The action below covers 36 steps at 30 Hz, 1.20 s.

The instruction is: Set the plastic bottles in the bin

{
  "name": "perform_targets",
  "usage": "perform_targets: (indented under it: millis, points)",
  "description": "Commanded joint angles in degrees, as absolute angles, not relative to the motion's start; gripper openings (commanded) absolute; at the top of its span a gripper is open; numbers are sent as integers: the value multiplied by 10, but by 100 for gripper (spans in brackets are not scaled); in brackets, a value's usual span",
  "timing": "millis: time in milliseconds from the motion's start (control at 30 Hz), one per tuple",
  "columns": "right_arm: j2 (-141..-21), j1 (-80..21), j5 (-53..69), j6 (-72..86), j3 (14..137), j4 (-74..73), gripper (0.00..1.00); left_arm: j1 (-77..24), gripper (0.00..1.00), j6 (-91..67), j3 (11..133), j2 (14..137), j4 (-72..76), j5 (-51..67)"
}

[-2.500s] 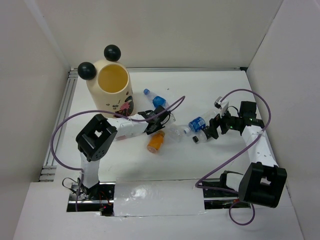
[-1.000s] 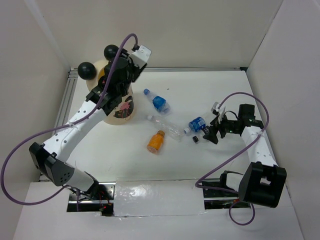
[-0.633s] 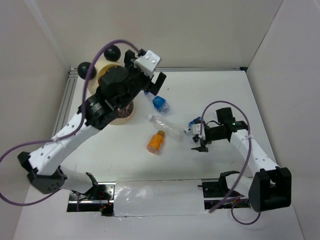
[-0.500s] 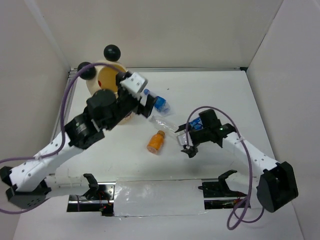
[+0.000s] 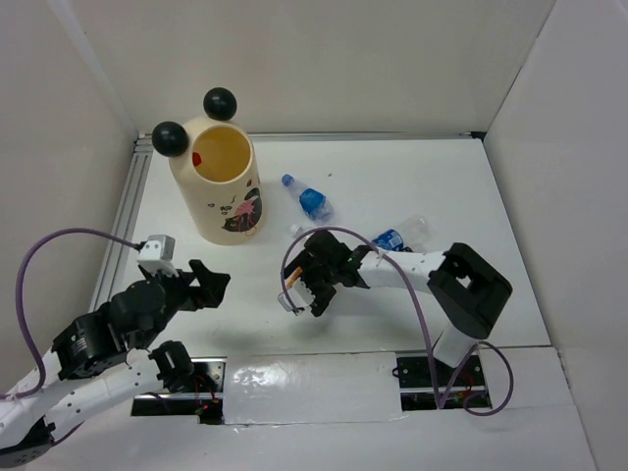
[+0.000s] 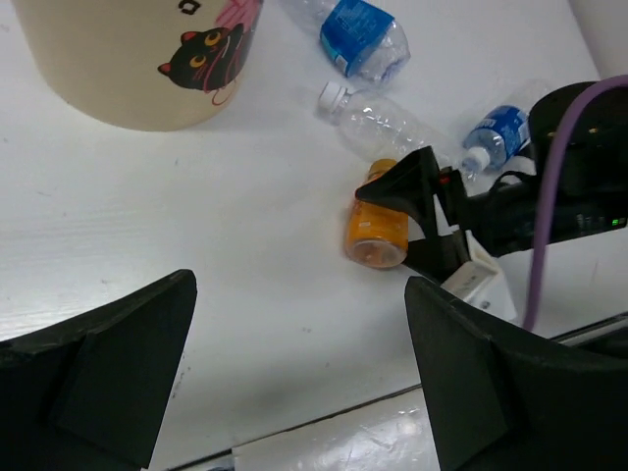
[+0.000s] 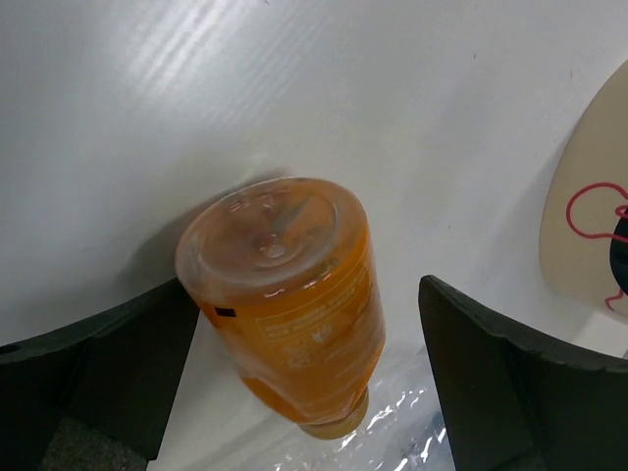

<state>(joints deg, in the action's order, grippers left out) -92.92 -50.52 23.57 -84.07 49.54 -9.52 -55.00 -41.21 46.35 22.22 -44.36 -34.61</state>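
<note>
Jaws of your left gripper [image 5: 210, 285] stand fully apart, holding nothing. Note the bin [image 5: 224, 211] upright just behind it. At centre, your right gripper [image 7: 306, 294] is spread wide astride the orange bottle [image 7: 294, 329], not clamping it; a blue-labelled bottle [image 5: 392, 237] lies further right.

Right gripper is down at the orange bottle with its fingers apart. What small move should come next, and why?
Probably close the right gripper on the orange bottle. In the right wrist view the bottle lies on its side between the spread fingers, nothing gripping it yet, so it looks lined up for a grasp. The bin stands upright at the table's far left, so lifting comes after.
</note>
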Motion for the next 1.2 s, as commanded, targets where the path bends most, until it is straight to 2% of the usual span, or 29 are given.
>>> perform_targets:
  millis: [0,67,100,233,333,400,500,567,633,667,700,900,1167]
  points:
    - [-973,-513,202,-882,548,-80,97,-553,100,-496,455,200,-481,-381]
    - [-998,-513,191,-909,567,-111,90,-553,100,-508,455,200,-487,-390]
    - [-1018,-513,191,-914,587,-146,77,-553,100,-508,455,206,-492,-390]
    - [-1004,-496,242,-933,616,-234,42,-553,100,-551,455,250,-492,-374]
    - [-957,-486,332,-901,662,-285,35,-553,100,-592,446,285,-499,-374]
    - [-938,-475,394,-846,706,-291,32,-553,100,-610,432,296,-494,-381]
    - [-907,-448,470,-677,795,-247,32,-553,100,-600,407,290,-447,-388]
    - [-902,-422,502,-564,850,-174,32,-553,100,-595,388,283,-427,-382]
    - [-902,-401,545,-509,882,-102,28,-553,100,-595,377,275,-407,-382]
    - [-922,-376,583,-427,928,-51,26,-553,100,-595,365,264,-398,-377]
    - [-922,-375,584,-426,928,-51,26,-553,100,-595,365,264,-398,-377]
    - [-1018,-363,657,-301,1067,63,27,-553,100,-595,346,258,-379,-355]
    - [-1213,-383,651,-106,1308,219,28,-553,100,-600,323,288,-341,-322]
